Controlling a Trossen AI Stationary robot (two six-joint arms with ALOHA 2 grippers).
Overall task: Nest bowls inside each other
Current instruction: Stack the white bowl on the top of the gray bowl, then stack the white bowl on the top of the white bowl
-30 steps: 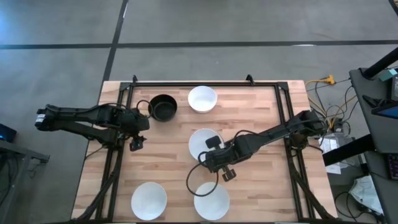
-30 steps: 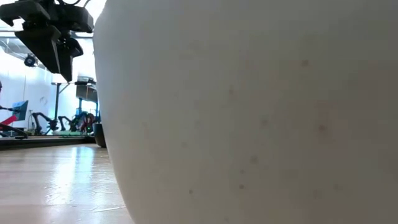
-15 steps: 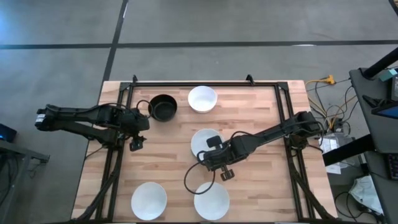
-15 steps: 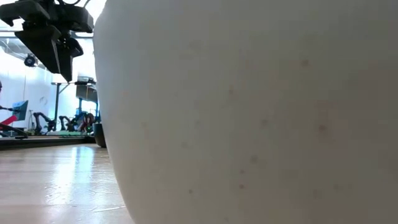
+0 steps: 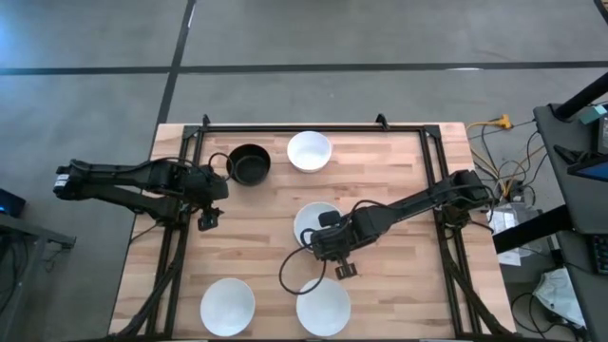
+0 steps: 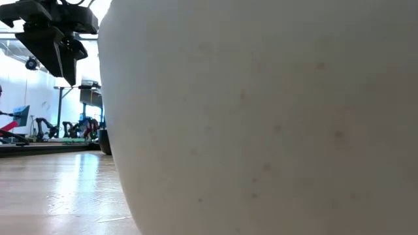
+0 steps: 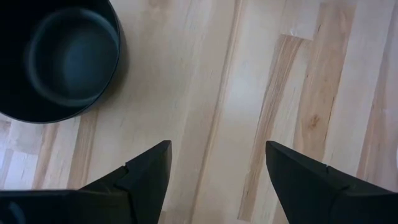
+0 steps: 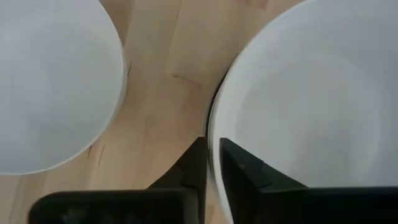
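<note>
I've got the right gripper (image 8: 212,163) pinching the centre white bowl's (image 5: 312,220) rim, one finger inside, so it lifts by the wall. Left gripper (image 7: 214,168) hangs spread beside the black bowl (image 5: 249,163), up-left of centre, waiting.

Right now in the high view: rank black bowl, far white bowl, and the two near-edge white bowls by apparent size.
1. Near-right white bowl and near-left white bowl: alike, no ranking between them.
2. Far white bowl: slightly smaller.
3. Black bowl: slightly smaller again; close call.
</note>
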